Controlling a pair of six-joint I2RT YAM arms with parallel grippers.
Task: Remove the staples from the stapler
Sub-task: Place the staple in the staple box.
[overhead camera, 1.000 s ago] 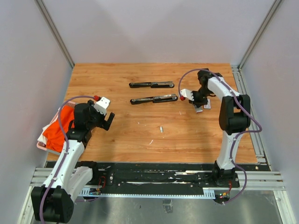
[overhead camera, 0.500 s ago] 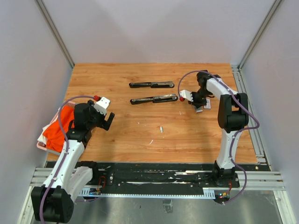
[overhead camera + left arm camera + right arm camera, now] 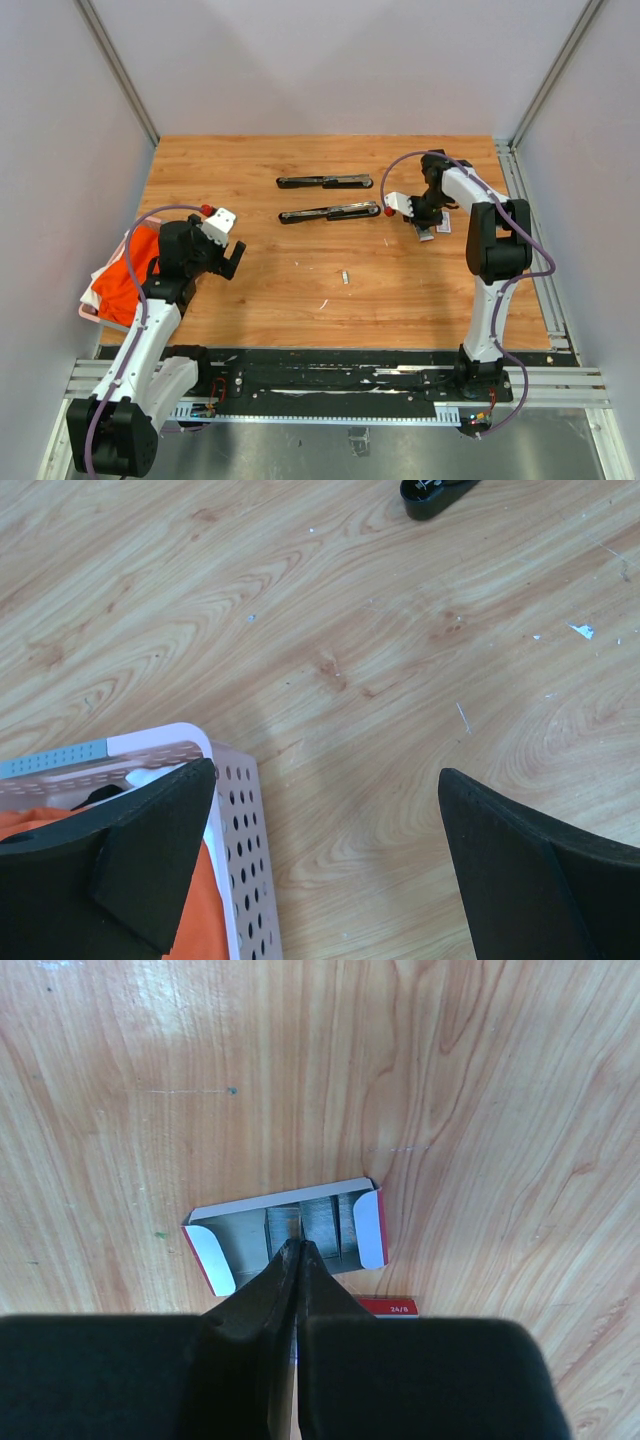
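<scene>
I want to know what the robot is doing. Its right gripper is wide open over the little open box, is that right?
Not quite. The right gripper is shut, not wide open: its two fingers are pressed together. It is over the little open box, as you said. The right wrist view shows this.

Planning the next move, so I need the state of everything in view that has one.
Far stapler: unfolded flat.
Near stapler: unfolded flat.
Staple box: open, staples inside.
Staple strip: loose on the table.
Left end effector: open, empty.
Right end effector: shut, tips at the box.
Basket: holds orange cloth.
</scene>
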